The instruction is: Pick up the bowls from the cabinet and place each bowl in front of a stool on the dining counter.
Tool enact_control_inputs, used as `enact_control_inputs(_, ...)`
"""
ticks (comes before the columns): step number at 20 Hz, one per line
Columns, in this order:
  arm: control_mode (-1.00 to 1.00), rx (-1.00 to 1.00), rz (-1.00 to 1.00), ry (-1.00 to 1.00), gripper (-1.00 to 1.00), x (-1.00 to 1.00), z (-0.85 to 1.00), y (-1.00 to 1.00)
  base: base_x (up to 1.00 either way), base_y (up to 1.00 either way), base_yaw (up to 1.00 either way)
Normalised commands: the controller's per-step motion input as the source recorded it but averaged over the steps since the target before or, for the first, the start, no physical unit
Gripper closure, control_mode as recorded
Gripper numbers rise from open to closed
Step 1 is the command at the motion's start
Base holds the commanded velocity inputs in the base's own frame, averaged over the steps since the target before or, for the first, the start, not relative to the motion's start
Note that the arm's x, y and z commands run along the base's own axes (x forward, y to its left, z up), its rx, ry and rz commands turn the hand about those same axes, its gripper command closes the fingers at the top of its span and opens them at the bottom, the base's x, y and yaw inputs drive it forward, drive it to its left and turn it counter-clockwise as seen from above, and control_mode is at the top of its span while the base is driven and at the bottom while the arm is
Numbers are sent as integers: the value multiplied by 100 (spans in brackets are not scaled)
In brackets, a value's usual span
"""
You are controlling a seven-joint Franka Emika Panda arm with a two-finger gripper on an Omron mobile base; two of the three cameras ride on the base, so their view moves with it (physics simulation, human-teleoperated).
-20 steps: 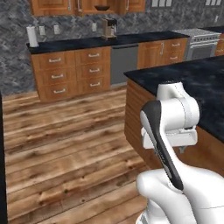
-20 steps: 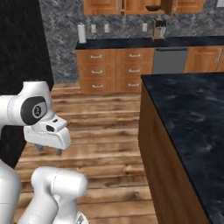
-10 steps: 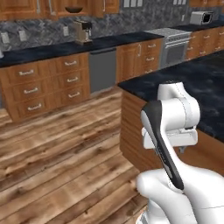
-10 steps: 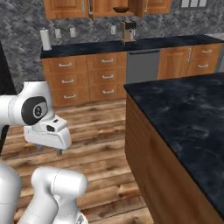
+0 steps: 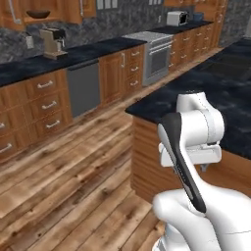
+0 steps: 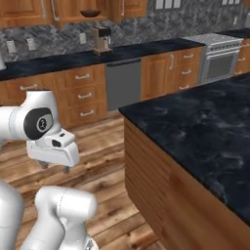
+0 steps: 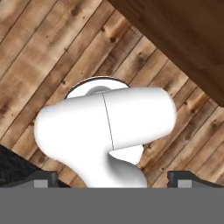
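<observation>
**Fingers wide open and empty, bowl far off on the cabinet shelf**

I see the wood plank floor (image 5: 63,186) running across the room, with the dining surface (image 6: 205,132) to the right of my arm, its black veined top on a reddish-brown base. Along the back wall sits a second dark surface (image 5: 73,54) over drawer units, a grey dishwasher (image 6: 123,83) and a steel oven (image 5: 156,56). Above that, at the top of the base views, is the cabinet (image 6: 73,10), and on its open shelf I can make out one dark bowl (image 6: 90,13); the same bowl shows at the upper left of the left base view (image 5: 37,13). A coffee machine (image 6: 101,39) stands on the back surface just below it.

My fingers (image 6: 54,167) hang beside the arm, pointed down at the floor, well short of the dining surface's edge. In the hand view the two finger tips (image 7: 41,180) stand at the far sides of the bottom edge, spread as wide as they go, with nothing between them. The bowl is well apart from the fingers, high across the room.
</observation>
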Motion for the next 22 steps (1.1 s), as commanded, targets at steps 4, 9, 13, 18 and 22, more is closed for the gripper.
enact_control_inputs(4,100,0,0,0,-100,0,0,0,100,100,-41)
enact_control_inputs(9,100,0,0,0,-100,0,0,0,100,100,-32)
enact_control_inputs(13,100,0,0,0,-100,0,0,0,100,100,-27)
enact_control_inputs(18,100,0,0,0,-100,0,0,0,95,100,-25)
enact_control_inputs(22,100,0,0,0,-100,0,0,0,92,100,-26)
